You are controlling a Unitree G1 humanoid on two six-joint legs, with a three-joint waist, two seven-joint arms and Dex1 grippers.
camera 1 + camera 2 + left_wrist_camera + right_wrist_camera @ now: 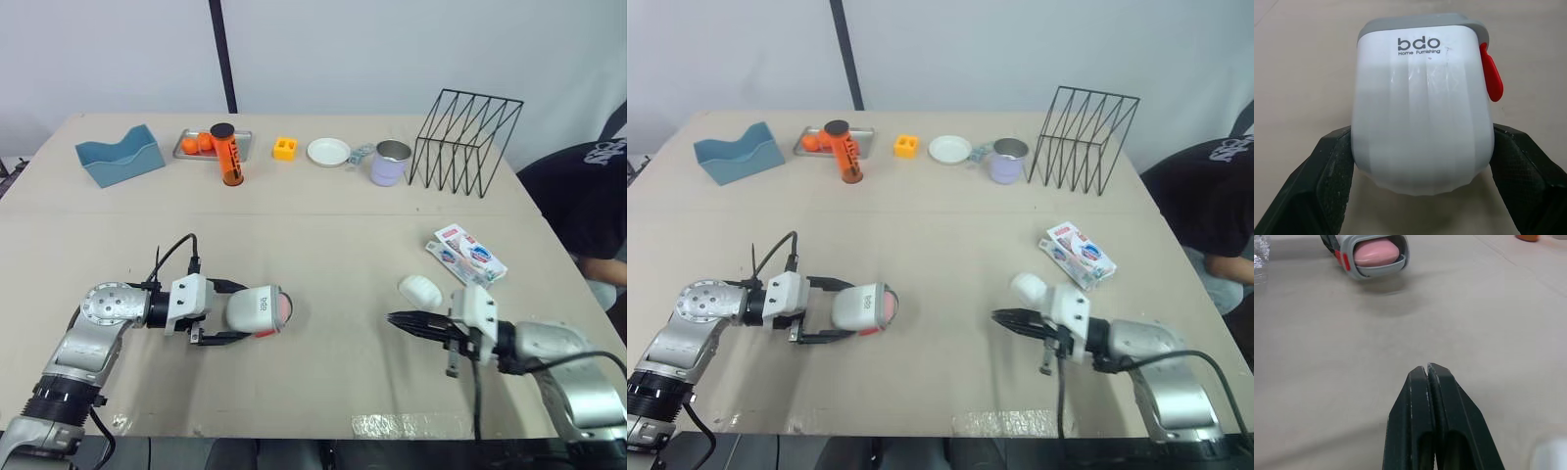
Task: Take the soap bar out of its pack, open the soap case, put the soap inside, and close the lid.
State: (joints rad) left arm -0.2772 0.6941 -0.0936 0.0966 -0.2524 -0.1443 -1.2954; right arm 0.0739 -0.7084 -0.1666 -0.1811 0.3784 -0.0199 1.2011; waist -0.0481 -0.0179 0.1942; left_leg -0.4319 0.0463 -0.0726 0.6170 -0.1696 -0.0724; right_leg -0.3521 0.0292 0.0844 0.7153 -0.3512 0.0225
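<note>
Left wrist view looks straight down the soap case (1422,107), a white shell with a grey rim (1420,22) and a red latch (1492,73) on one flank, pinched on both sides by the black fingers (1327,181) of the left end effector (238,311). That end effector is grasping the case, which lies on its side low at the near left of the counter (323,206); whether it touches the surface I cannot tell. Its open mouth points toward the robot's right, and from the right wrist view the pink soap (1376,251) sits inside it, with no lid over the opening. At the near right, well apart from the case, the right end effector (395,318) is clenched on nothing, its two fingers pressed flat together and aimed across at the case. Beside its fingers, on their far side, lies a white oval piece (419,290); I cannot tell if it is the lid. A little farther back and to the right rests the soap pack (467,255), flat on the counter. Along the far edge, from left to right, stand a blue holder (120,155), a metal tray (191,145) with orange items, an orange cylinder (228,157) with a black cap, a yellow block (285,148), a white plate (328,152), a lilac mug (390,163) and a black wire rack (465,142). A person in a dark shirt (588,196) is at the counter's right side.
</note>
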